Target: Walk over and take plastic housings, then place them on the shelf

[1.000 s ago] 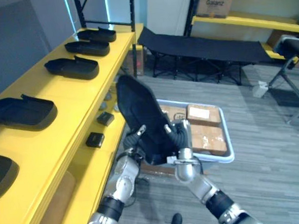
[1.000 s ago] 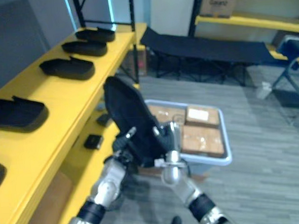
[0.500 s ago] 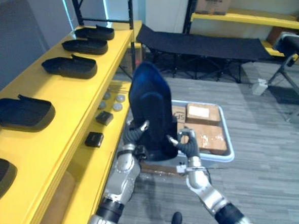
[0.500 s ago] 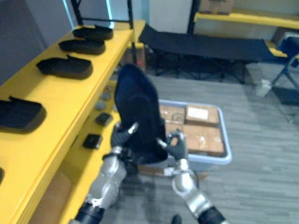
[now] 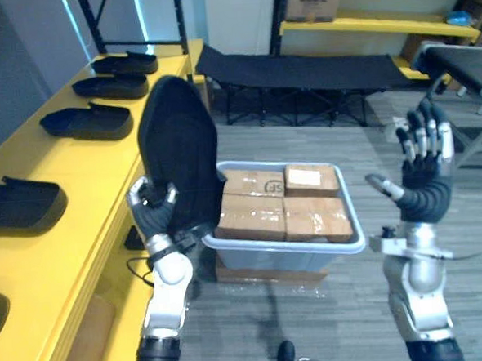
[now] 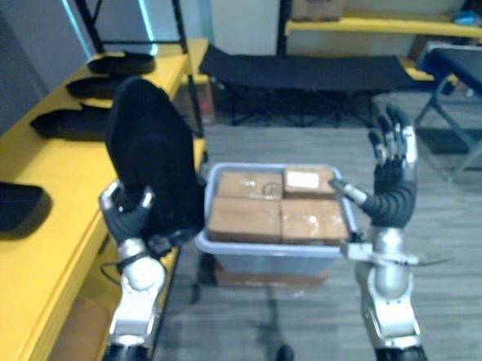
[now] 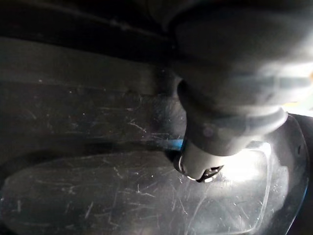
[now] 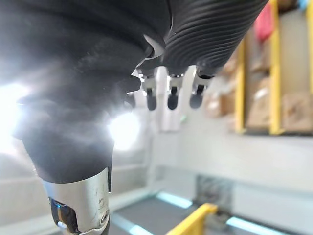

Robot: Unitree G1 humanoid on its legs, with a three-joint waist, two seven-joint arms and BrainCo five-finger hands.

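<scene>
A black plastic housing stands upright in my left hand, whose fingers curl round its lower end beside the yellow shelf. In the left wrist view the housing's scratched inner face lies right against the thumb. My right hand is raised at the right, apart from the housing, open and empty, and its straight fingers show in the right wrist view. Several more black housings lie in a row along the shelf top.
A grey bin with brown cardboard boxes sits on the floor between my hands. A black folding cot stands behind it. A chair is at the far right, in front of more yellow shelving.
My right hand has let go of the housing, swung out to the right and opened. The left hand now carries the housing alone, further left. The camera has also shifted.
</scene>
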